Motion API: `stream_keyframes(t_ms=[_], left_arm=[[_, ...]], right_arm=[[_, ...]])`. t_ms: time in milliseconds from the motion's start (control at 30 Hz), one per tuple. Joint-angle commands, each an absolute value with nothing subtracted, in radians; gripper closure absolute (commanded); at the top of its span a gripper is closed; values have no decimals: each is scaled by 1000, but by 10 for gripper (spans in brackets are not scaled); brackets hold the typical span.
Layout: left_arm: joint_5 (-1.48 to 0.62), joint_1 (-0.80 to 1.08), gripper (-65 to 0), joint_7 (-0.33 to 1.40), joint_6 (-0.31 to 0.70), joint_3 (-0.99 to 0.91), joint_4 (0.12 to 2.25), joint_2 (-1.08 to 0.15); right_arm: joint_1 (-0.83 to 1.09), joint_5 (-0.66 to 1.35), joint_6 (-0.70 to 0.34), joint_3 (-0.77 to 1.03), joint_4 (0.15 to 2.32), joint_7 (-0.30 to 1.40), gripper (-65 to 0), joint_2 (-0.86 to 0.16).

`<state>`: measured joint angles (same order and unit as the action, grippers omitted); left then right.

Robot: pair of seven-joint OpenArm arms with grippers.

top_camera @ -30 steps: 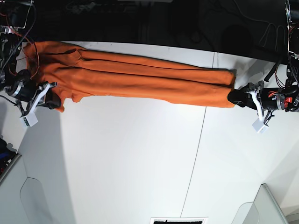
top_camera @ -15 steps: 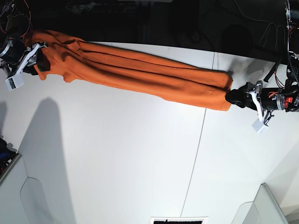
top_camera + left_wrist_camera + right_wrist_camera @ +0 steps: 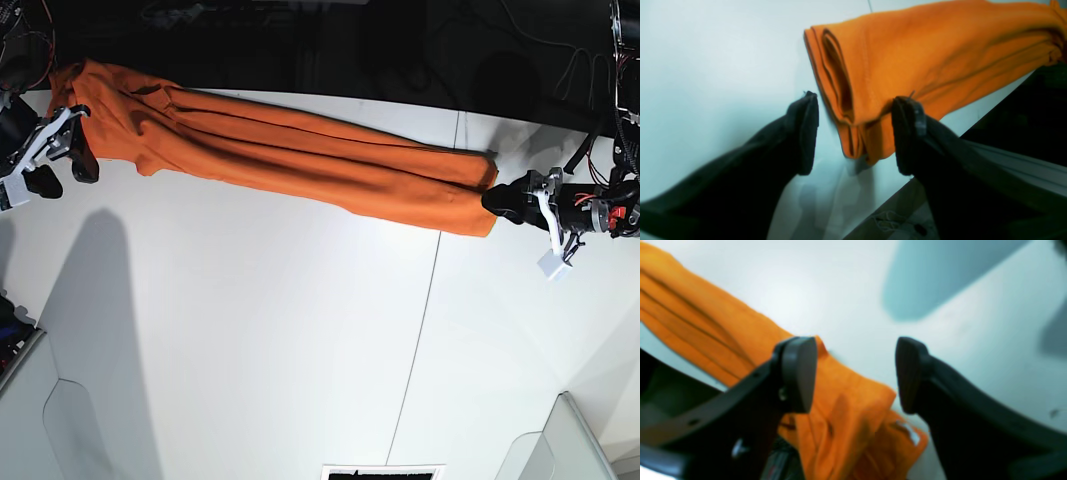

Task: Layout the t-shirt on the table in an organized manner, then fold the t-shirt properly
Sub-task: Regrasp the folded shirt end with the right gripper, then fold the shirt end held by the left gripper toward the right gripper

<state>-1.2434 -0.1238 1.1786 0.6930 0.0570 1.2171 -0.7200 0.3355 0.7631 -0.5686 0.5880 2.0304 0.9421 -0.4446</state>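
Observation:
The orange t-shirt [image 3: 300,160] lies on the white table [image 3: 300,330] as a long, narrow folded band, running from the far left corner down toward the right. My left gripper [image 3: 500,205] is at the band's right end and stands open. In the left wrist view the left gripper [image 3: 855,133] straddles the layered end of the t-shirt [image 3: 923,56] without clamping it. My right gripper [image 3: 65,172] hovers open just off the band's left end. In the blurred right wrist view the right gripper [image 3: 853,373] has the t-shirt [image 3: 846,406] lying below it.
A thin dark seam [image 3: 425,320] crosses the table. The table's far edge [image 3: 350,98] runs just behind the shirt, with dark space and cables beyond. Grey bins stand at the near left [image 3: 50,420] and near right [image 3: 575,440]. A dark vent [image 3: 385,472] sits at the bottom edge.
The right gripper carried the shirt's left end toward the far edge, then opened and let it go, drawing back slightly. The left gripper stays open at the right end.

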Motion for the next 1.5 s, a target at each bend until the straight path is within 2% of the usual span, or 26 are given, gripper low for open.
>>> stream_keyframes(t_ms=[0, 33, 67, 133, 167, 333, 500, 533, 633, 867, 1200, 1300, 1467], left_arm=[[-1268, -134, -372, 1172, 698, 46, 1229, -743], [-1268, -131, -372, 1172, 698, 46, 1229, -743], [-1268, -126, -372, 1172, 698, 46, 1229, -743], [-1268, -124, -372, 1171, 698, 46, 1229, -743], [-1268, -124, -372, 1171, 698, 46, 1229, -743], [-1269, -105, -372, 1161, 698, 46, 1229, -742], [-1265, -96, -373, 1155, 698, 46, 1229, -742], [-1262, -96, -391, 1156, 698, 46, 1229, -743], [-1257, -82, -454, 1155, 698, 46, 1229, -743], [-1190, -62, -453, 1084, 698, 46, 1229, -715], [-913, -70, -453, 843, 698, 46, 1228, -656], [-892, -75, -453, 790, 665, 45, 1228, -643], [-874, -84, -452, 771, 665, 45, 1228, -590]], right_arm=[[348, 790, -567, 596, 2058, 940, -364, -462], [364, 810, -567, 595, 2066, 953, -323, -462], [382, 826, -569, 595, 2071, 966, -243, -462], [415, 830, -569, 595, 2074, 977, -28, -462], [431, 826, -569, 595, 2074, 976, 0, -462], [498, 751, -569, 595, 2047, 910, 0, -462], [456, 739, -569, 581, 1885, 863, 0, -463], [440, 739, -570, 569, 1845, 865, 0, -463], [406, 733, -574, 505, 1738, 864, 0, -463], [299, 634, -566, 325, 1575, 811, 0, -463], [144, 579, -561, 305, 1550, 813, 0, -464], [128, 579, -560, 305, 1550, 816, 0, -465], [128, 583, -561, 305, 1550, 816, 0, -464]])
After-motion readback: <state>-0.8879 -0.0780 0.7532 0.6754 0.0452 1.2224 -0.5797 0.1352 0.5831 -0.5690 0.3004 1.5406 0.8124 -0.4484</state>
